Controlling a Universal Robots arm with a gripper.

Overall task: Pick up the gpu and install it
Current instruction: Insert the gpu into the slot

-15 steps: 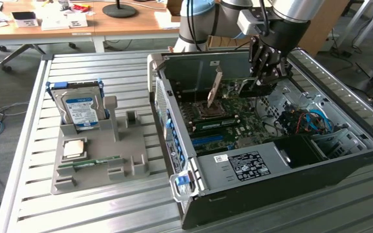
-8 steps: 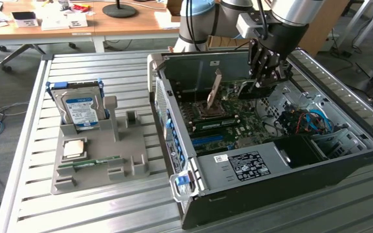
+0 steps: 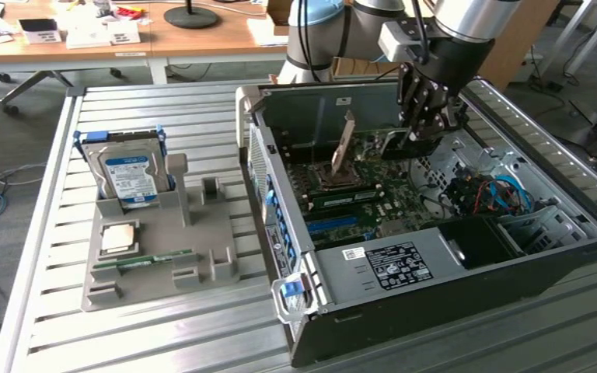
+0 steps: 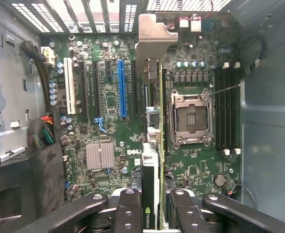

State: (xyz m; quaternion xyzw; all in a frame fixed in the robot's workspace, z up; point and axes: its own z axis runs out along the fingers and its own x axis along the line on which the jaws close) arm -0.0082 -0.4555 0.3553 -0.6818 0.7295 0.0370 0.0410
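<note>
Looking into the open case (image 3: pixel 434 287), I see the motherboard (image 4: pixel 196 170) lying flat under the gpu (image 4: pixel 150 174), which my gripper (image 4: pixel 154 199) pinches edge-down, presumably for seating, its long axis parallel to the slots (image 4: pixel 122 87) and its bracket (image 4: pixel 154 39) toward the vented rear wall.

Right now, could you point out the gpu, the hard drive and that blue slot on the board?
gpu (image 4: pixel 150 189): wrist view, on its dark cooler side.
hard drive (image 3: pixel 133 177): exterior view, on its blue-white label.
blue slot (image 4: pixel 122 87): wrist view, midway along the slot.
</note>
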